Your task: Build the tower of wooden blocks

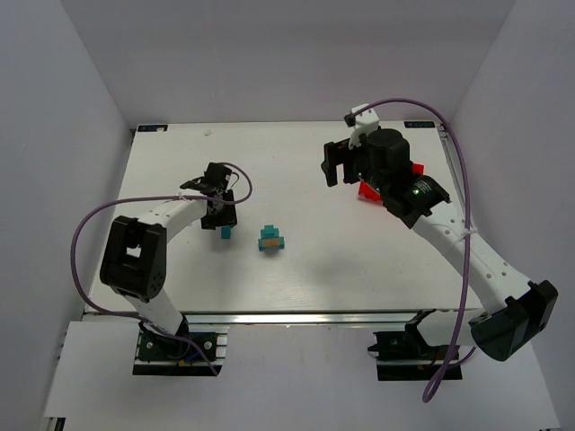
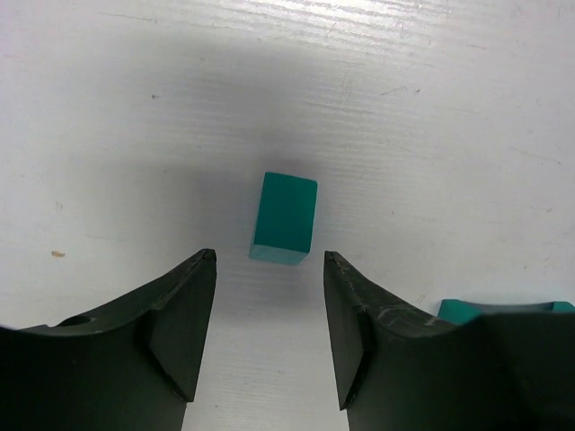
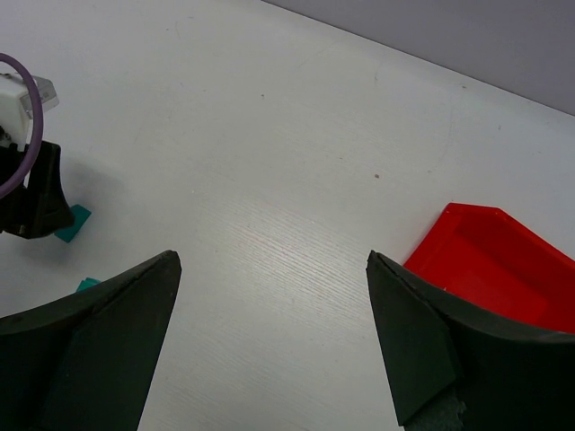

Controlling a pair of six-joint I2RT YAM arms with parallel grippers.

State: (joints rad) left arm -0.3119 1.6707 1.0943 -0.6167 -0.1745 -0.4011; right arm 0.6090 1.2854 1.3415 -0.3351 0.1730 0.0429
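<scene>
The left gripper (image 2: 269, 259) has its jaws released, one loose teal block (image 2: 285, 218) lying free on the tabletop (image 2: 135, 108) just past their tips; the right gripper (image 3: 272, 260) gapes empty by the one red bin (image 3: 503, 260). The single wood block tower (image 1: 271, 240), one tan block (image 1: 269, 242) among teal ones I cannot count, stands near, so a skewed pinch could flip the loose block or nudge the stack

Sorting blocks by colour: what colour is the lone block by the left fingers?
The block is teal-green; left wrist view.

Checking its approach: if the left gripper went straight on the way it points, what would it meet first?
Likely the lone teal block, just ahead of the open left gripper and in line with its gap; table beneath, depth unclear.
</scene>
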